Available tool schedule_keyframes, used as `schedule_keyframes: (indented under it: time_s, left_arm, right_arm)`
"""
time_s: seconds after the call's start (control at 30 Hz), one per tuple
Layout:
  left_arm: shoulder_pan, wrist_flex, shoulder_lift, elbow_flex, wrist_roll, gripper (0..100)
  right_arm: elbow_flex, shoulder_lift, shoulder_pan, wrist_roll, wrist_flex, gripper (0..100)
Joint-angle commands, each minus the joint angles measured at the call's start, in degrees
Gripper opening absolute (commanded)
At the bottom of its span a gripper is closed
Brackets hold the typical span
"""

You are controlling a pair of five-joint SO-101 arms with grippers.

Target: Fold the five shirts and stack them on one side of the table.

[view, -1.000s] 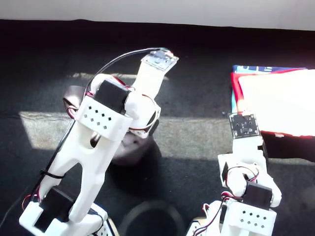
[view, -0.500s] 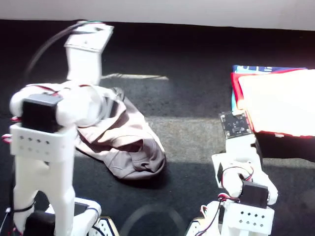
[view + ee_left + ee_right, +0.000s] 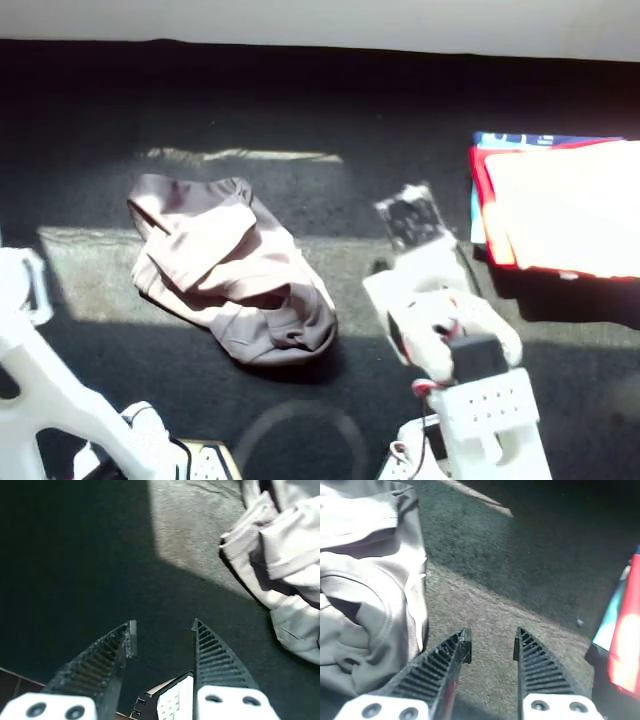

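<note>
A crumpled taupe shirt (image 3: 228,268) lies left of the table's middle, part in sun and part in shade. It also shows in the left wrist view as pale folds (image 3: 282,555) and in the right wrist view (image 3: 365,580). A stack of folded shirts (image 3: 565,205), white on top over red and blue, sits at the right edge. My right gripper (image 3: 491,642) is open over bare carpet just right of the crumpled shirt; the right arm (image 3: 445,330) shows in the high view. My left gripper (image 3: 162,635) is open and empty over dark carpet, left of the shirt.
The table is covered in dark carpet (image 3: 330,100) with a sunlit band across its middle. The left arm's white body (image 3: 40,390) stands at the near left corner. A red and blue edge of the stack (image 3: 625,625) shows in the right wrist view.
The left arm has swung away from over the shirt to the near left corner, leaving the shirt uncovered. The right arm has turned left, toward the shirt.
</note>
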State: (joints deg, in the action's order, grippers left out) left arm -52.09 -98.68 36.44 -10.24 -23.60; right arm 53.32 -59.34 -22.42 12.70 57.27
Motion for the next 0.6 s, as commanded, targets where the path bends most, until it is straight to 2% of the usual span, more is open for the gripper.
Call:
schedule_keyframes:
  time_s: [0.0, 0.17, 0.37, 0.57]
  left_arm:
    - [-10.0, 2.1, 1.0, -0.7, -3.4, 19]
    - [-15.7, 3.6, 1.1, -5.9, -7.1, 19]
    - [-21.4, 3.6, 1.4, -6.8, -8.2, 19]
    - [-25.2, 3.6, 1.3, -6.8, -11.4, 19]
  right_arm:
    - [-12.3, 13.3, -8.5, -2.9, -1.8, 14.6]
    - [-25.0, 30.1, -18.8, -6.2, -4.2, 14.6]
    - [-35.4, 48.7, -25.0, -14.9, -11.7, 14.6]
    - [-43.6, 62.2, -31.6, -16.8, -12.1, 14.6]
